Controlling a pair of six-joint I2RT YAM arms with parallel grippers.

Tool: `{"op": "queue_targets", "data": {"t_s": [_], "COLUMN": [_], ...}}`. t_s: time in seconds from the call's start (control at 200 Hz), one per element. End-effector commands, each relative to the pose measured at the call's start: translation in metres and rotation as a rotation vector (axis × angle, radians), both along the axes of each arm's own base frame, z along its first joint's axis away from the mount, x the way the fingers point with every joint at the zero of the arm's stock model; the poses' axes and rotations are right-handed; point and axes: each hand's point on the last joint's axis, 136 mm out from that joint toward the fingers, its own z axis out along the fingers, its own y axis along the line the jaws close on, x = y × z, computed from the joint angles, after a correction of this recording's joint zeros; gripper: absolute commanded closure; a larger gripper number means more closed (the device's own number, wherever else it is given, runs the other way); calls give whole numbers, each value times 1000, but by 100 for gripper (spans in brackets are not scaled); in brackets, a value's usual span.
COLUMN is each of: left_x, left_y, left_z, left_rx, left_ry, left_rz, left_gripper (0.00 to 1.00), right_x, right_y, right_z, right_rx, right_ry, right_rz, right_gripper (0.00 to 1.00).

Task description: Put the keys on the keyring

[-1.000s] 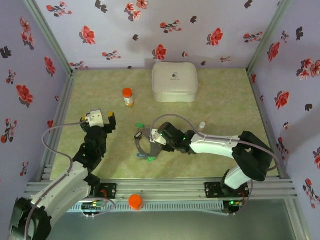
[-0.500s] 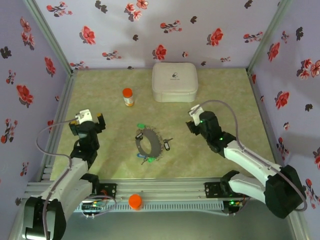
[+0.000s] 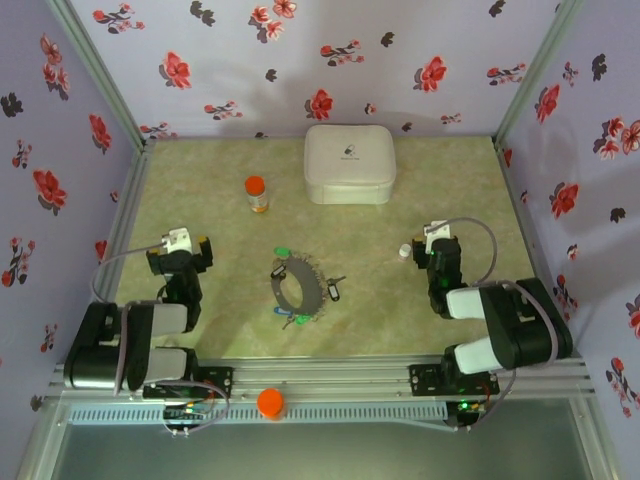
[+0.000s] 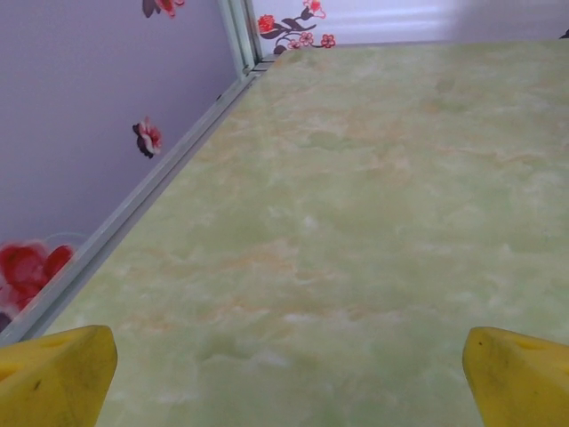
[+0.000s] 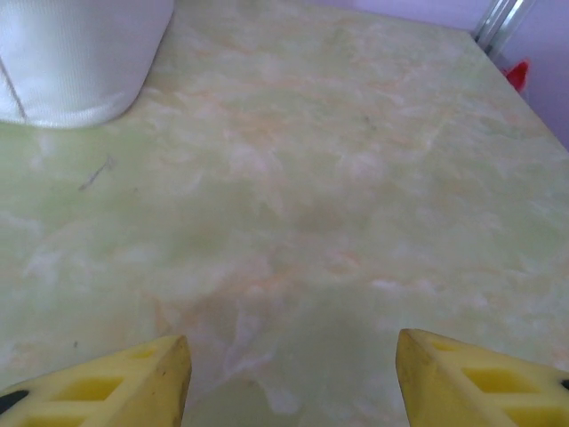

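One keyring [image 3: 298, 289], a broad grey ring, lies flat a little below the middle of the top view, on the green marbled table [image 3: 450, 180]; the keys [image 3: 335, 291] sit at its rim, too small to count for certain. Tags show at three spots: a green one at the ring's upper left, a dark one at its right, and a blue-and-green cluster at its lower edge; whether each is threaded on or only touching the ring, I cannot tell.

Two arms are folded low, one at each side of the frame, both well apart from the ring. The left gripper [image 4: 284, 378] is spread wide in its wrist view, its two yellow fingertips [image 4: 53, 374] in the bottom corners with bare table between. The right gripper [image 5: 289, 378] also stands apart and holds nothing, its two yellow pads at the bottom edge.

There is one white case [image 3: 348, 163] at the upper middle; one orange-capped bottle [image 3: 257, 194] stands upright to its left; one small white cap [image 3: 404, 253] lies just beside the right arm.
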Motion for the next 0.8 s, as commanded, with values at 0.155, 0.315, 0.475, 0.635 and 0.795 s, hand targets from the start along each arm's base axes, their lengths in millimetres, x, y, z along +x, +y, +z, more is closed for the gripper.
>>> {"op": "queue_targets", "data": {"t_s": [0.155,0.315,0.475,0.635,0.795], "left_x": [41,29,29,33,38], "left_y": [-18,-18,-20,-33,-35], "left_z": [7,12,11,11,10], "left_rx": [-13,-17,-12,-6,5], "left_ry": [-62,-130,-123,-117,-96], "left_rz": [-118,-126,-139,-222,-226], "left_gripper": [0,0,0,0,0], "right_x": [24,40,44,44,45], "right_y": [-14,-25,-34,-35,-36], "right_z": [27,20,15,14,14], "right_rx": [139,162,207,214,219], "right_ry": [-211,-109,-62,-53,-51], "right_rz": [-37,-100,-117,-122,-121], "right_gripper": [34,32,31,28,26]}}
